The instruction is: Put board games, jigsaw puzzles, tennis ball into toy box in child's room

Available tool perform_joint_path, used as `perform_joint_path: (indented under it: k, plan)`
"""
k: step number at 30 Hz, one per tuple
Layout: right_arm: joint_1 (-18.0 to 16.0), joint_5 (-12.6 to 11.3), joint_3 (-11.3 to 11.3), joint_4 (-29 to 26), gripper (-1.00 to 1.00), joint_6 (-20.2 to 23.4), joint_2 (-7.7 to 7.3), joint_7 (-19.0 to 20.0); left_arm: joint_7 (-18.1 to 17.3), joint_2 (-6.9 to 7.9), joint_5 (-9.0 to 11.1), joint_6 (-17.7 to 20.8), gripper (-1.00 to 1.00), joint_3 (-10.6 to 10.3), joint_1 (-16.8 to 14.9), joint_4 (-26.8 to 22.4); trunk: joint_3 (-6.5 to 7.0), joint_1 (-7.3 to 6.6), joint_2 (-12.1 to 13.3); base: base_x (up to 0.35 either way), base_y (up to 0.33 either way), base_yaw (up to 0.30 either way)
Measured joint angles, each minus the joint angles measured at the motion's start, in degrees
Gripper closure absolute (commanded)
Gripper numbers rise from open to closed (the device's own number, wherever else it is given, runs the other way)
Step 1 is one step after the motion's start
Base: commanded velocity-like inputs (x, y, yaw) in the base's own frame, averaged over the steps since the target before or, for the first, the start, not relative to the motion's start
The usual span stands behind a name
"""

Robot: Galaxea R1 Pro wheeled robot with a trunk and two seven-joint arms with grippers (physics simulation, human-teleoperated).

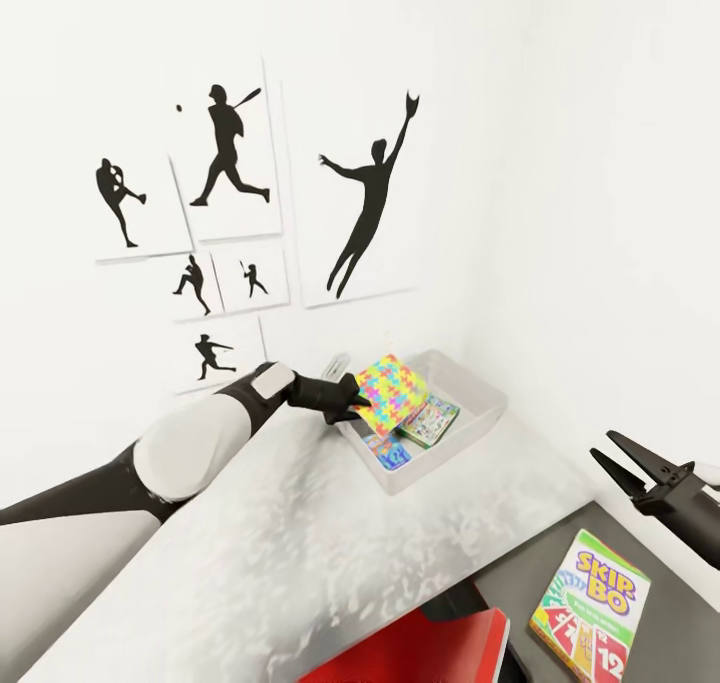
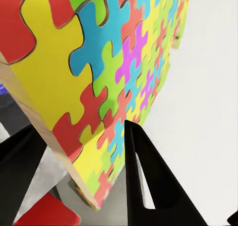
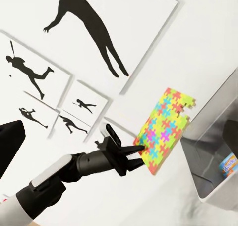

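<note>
One jigsaw puzzle (image 1: 391,395) pinched in left tool (image 1: 352,401) over toy box (image 1: 478,395); right tool (image 1: 622,460) seemingly wide.

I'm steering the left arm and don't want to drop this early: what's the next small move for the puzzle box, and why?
Probably lower it a little further into the toy box before opening. The left gripper holds the jigsaw puzzle by one edge, tilted up on end above the tray's left side, over the boxes already lying inside. Released now, it could tip against the rim rather than settle flat.

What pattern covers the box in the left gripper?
Bright multicolour interlocking puzzle pieces on the box; clearest in the left wrist view.
</note>
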Motion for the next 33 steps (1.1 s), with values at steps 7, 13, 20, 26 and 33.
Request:
perform_joint_path:
  k: [7, 13, 20, 26, 33]
  plan:
    - [0.0, 0.0, 0.0, 0.0, -1.0, 0.0, 0.0, 0.0, -0.1, 0.0, 0.0, 0.0, 1.0, -3.6, 0.0, 0.4, -0.66, 0.0, 0.0, 0.0, 0.0, 0.0]
    - [0.0, 0.0, 0.0, 0.0, -1.0, 0.0, 0.0, 0.1, -0.2, -0.01, 0.0, -0.2, 1.0, -3.9, 0.0, 1.2, -1.23, 0.0, 0.0, 0.0, 0.0, 0.0]
    - [0.0, 0.0, 0.0, 0.0, -1.0, 0.0, 0.06, 0.1, -1.4, -0.01, 0.1, -0.3, 1.0, -4.0, 0.0, 1.3, -1.88, 0.0, 0.0, 0.0, 0.0, 0.0]
    - [0.0, 0.0, 0.0, 0.0, -1.0, 0.0, 0.07, 0.1, -8.8, 0.0, 0.0, -0.4, 1.0, -4.1, 0.0, 0.4, -2.45, 0.0, 0.0, 0.0, 0.0, 0.0]
    - [0.0, 0.0, 0.1, 0.0, -1.0, 0.0, 0.1, 0.1, -13.4, 0.0, -0.1, -0.6, 1.0, -4.3, 0.0, -1.2, -3.11, 0.0, 0.0, 0.0, 0.0, 0.0]
